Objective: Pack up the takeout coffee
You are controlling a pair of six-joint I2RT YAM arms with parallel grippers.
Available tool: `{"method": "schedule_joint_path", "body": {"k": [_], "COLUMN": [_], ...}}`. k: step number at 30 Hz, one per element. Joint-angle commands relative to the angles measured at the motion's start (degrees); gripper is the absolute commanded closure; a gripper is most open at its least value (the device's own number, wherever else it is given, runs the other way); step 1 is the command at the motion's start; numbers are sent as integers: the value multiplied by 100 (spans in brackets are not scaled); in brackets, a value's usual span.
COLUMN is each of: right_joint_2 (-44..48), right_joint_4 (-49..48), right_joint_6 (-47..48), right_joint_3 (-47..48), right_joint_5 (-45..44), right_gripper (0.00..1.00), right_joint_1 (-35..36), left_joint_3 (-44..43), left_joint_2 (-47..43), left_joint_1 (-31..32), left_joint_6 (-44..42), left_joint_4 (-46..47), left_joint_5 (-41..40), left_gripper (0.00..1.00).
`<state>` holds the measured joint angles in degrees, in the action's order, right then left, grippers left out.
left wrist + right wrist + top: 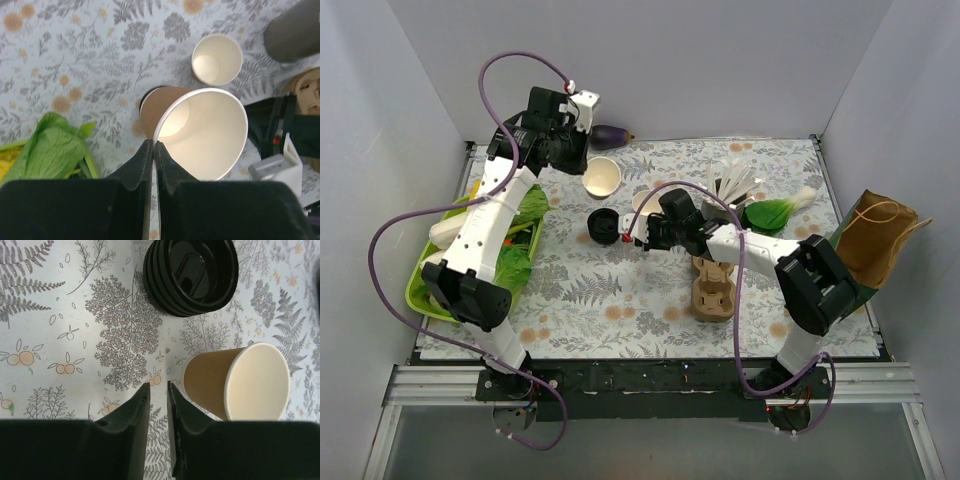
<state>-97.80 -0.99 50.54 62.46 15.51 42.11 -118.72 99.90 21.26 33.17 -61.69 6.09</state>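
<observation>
No cup with a lid on it is in view. My left gripper (588, 166) (153, 145) is shut on the rim of a lidless tan paper cup (602, 178) (200, 131), white inside, and holds it above the table. A second lidless tan cup (643, 200) (217, 59) (235, 382) stands on the table. A stack of loose black lids (601, 227) (190, 272) lies near it. My right gripper (632, 232) (158, 386) hangs low over the table between the lid stack and the second cup, jaws slightly parted and empty.
A green bag (868, 250) with a brown paper lining stands at the right edge. A brown cup carrier (712, 285) sits under my right arm. A green tray (420, 290) of leafy vegetables lies left. An eggplant (610, 135), white cutlery (735, 185) and bok choy (775, 212) lie at the back.
</observation>
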Motion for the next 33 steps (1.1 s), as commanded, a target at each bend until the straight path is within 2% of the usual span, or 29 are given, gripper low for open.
{"method": "schedule_joint_path", "body": {"k": [1,9,16,24,29,33], "right_joint_2": [-361,-1021,-1549,-2085,-1945,-1139], "right_joint_4": [-33,-15,-59,-472,-306,47], "right_joint_6": [-440,-370,-273,-229,-273,-439], "right_joint_3": [416,873,1558,2033,2262,2166], "right_joint_5": [-126,-610,-742,-988,-813,-347], "right_gripper": [78,81,80,78,78,71], "right_joint_1": [-18,-255,-519,-537,-546,-502], "left_joint_3": [612,1500,1913,2528,3343,4153], "left_joint_2": [-576,-1209,-1350,-1482,-1823,-2271], "left_joint_1": [-16,-25,-16,-7,1,19], "left_joint_6": [-161,-223,-267,-320,-548,-802], "left_joint_4": [-300,-414,-598,-739,-529,121], "left_joint_5": [-538,-627,6,1254,1834,2028], "left_gripper": [100,100,100,100,100,100]}}
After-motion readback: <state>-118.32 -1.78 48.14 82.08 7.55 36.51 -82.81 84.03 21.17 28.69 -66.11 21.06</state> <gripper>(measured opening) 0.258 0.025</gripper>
